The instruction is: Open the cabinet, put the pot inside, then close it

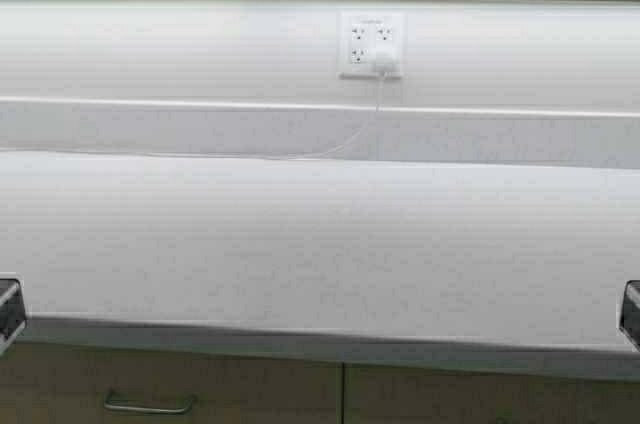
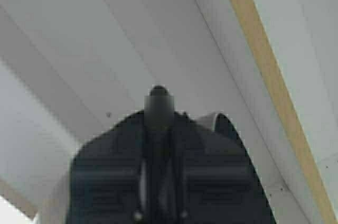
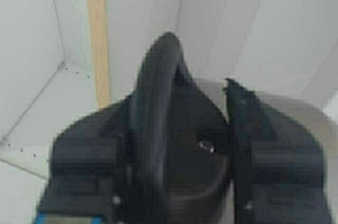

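The step in hand looks like the placing: the pot is carried up at the cabinet, and neither view shows it set down yet.

The left gripper [image 2: 158,145] is closed narrowly on a black loop handle [image 2: 158,102] of the pot [image 2: 219,121]. A pale sliver of the pot's wall shows just beyond its fingers. Past the gripper runs the cabinet [image 2: 264,76], a tan edge between pale panels.

The right gripper [image 3: 179,145] stands wider, its fingers either side of the other loop handle [image 3: 158,86], which lies against one finger. It appears to be bearing the pot there, with the grey wall just beyond the fingertips. The pot thus hangs between the two grippers, touching both.

The next move probably calls for both arms to advance evenly, keeping the pot level until it rests inside. Only then should they let go.

The worktop [image 1: 300,244] lies well below.
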Available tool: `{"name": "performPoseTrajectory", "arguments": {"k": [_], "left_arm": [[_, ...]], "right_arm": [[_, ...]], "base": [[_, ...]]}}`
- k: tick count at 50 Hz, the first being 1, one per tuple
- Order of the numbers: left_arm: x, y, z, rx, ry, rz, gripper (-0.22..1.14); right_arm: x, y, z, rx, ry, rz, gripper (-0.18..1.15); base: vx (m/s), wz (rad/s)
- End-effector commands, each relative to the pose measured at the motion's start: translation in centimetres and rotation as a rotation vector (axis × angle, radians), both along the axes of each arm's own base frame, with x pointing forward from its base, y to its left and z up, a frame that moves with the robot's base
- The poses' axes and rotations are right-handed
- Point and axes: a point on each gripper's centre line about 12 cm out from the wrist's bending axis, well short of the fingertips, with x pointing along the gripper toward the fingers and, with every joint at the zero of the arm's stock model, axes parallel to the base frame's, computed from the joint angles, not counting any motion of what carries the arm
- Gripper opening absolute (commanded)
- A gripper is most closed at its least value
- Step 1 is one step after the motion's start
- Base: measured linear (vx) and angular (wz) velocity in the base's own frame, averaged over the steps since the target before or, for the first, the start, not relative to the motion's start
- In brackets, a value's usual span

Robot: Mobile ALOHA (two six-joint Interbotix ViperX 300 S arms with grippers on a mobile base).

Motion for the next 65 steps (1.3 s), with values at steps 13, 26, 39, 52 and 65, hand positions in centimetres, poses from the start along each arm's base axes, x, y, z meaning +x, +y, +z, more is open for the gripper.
{"name": "performPoseTrajectory", "arguments": {"k": [13, 26, 39, 52, 65], "left_arm": [[8.8, -5.9, 3.6, -0.020, -0.073, -0.086, 0.03], [12.2, -7.2, 2.8, -0.026, -0.061, -0.090, 0.03], [12.2, -7.2, 2.2, -0.024, -0.048, -0.090, 0.03], [12.1, -7.6, 1.9, -0.063, -0.029, -0.096, 0.03], [12.1, -7.5, 0.0, -0.096, 0.021, -0.090, 0.03]], "right_arm": [[6.3, 0.8, 5.0, 0.034, -0.019, -0.033, 0.08], [9.5, 1.0, 4.9, 0.019, 0.012, -0.052, 0.08], [9.7, 1.1, 4.5, 0.016, 0.023, -0.052, 0.08], [9.6, 1.1, 4.3, 0.008, 0.028, -0.052, 0.08], [11.0, 1.3, 0.9, -0.003, 0.119, -0.051, 0.08]], "base": [[0.01, 0.00], [0.03, -0.01], [0.07, -0.04], [0.12, -0.07], [0.11, -0.05]]}}
